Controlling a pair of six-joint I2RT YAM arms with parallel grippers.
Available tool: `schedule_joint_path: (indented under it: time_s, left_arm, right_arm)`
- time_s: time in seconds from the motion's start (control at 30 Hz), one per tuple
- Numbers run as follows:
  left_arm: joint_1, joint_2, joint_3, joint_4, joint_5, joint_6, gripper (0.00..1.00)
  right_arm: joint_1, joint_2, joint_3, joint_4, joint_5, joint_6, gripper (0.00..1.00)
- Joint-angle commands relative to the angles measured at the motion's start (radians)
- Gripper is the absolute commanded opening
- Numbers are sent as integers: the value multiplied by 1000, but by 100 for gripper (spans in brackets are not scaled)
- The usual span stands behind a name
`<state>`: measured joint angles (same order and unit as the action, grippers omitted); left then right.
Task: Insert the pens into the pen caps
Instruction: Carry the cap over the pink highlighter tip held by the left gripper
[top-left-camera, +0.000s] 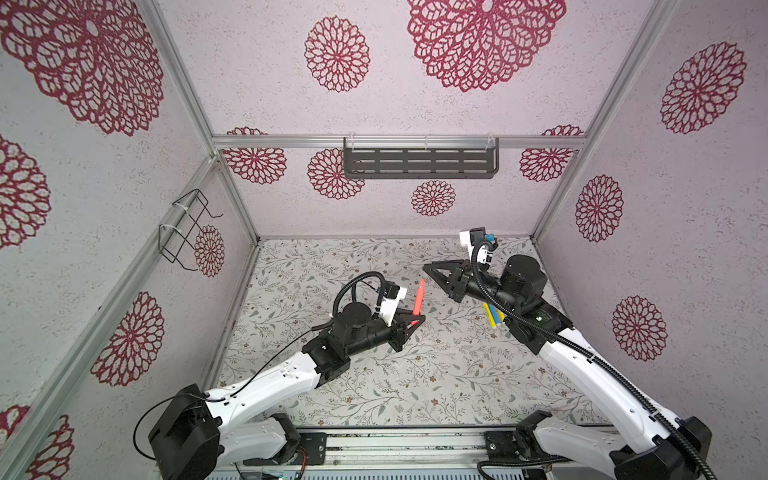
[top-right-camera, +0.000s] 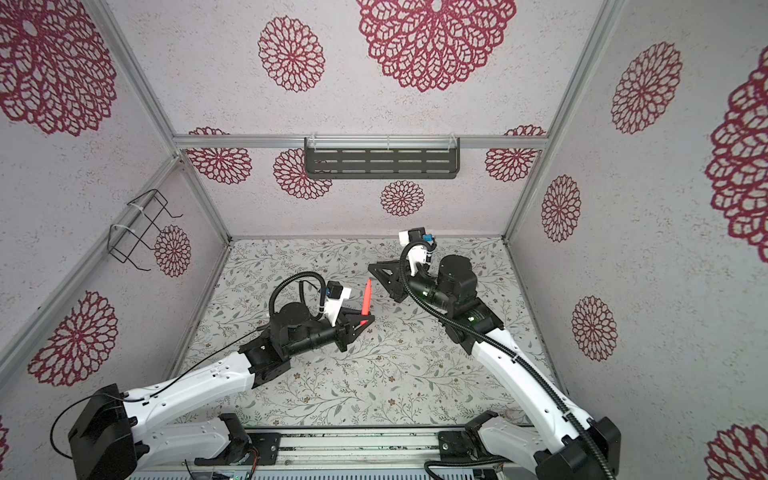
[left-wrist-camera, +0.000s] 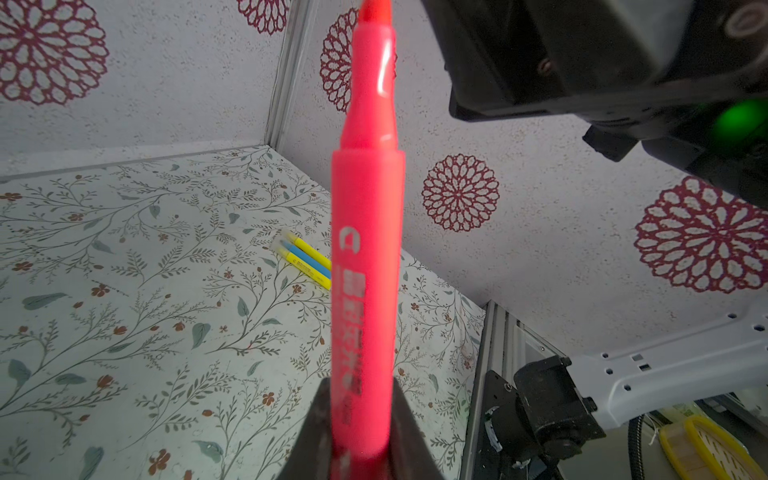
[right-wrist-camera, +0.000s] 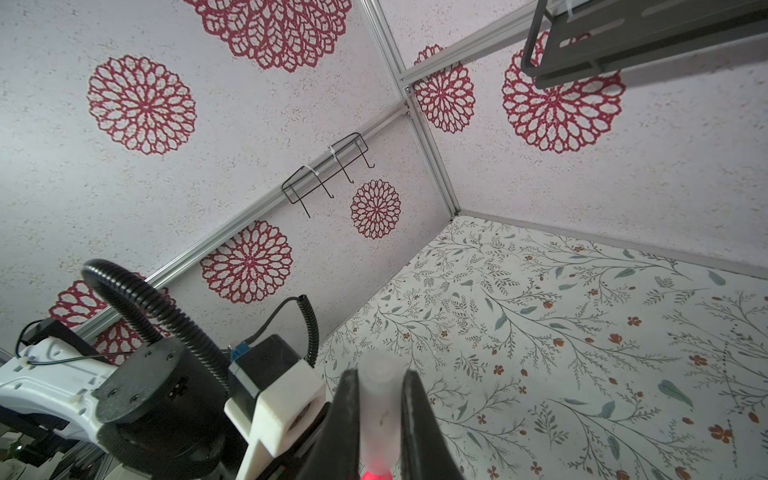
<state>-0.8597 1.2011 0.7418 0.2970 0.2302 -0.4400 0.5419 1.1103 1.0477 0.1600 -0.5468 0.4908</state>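
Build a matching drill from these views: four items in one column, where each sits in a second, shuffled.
1. red-pink plastic marker pen
2. translucent whitish plastic cap
3. blue plastic marker pen
4. black slotted metal shelf

A. lying on the floral mat
B. clamped in the right pincer
C. hung on the back wall
D. clamped in the left pincer

Pairs: 1-D, 2-B, 3-A, 4-C

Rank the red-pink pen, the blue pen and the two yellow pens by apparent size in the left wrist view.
1. red-pink pen: largest by far, but it is nearest the camera.
2. blue pen and yellow pens: small, distant, partly hidden behind it; alike, not ranked.
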Motion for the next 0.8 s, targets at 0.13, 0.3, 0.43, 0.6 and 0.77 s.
schedule_joint_path:
  time_s: [0.13,0.3,0.43,0.6,0.77]
  left_arm:
    - [-13,-22,7,5,-6,13,0]
    - [-13,-25,1,13,-7,10,0]
    - [-13,-29,-1,14,-7,11,0]
    - [-13,-47,-9,12,-15,13,0]
    - [-13,-60,-12,11,-15,13,0]
  right_arm:
    - [21,-21,2,62,13,-8,0]
    - [28,-16,9,66,18,-8,0]
    - [33,-5,14,68,19,-8,0]
    - [44,-3,2,73,21,-9,0]
    - [56,-6,-21,83,11,-15,0]
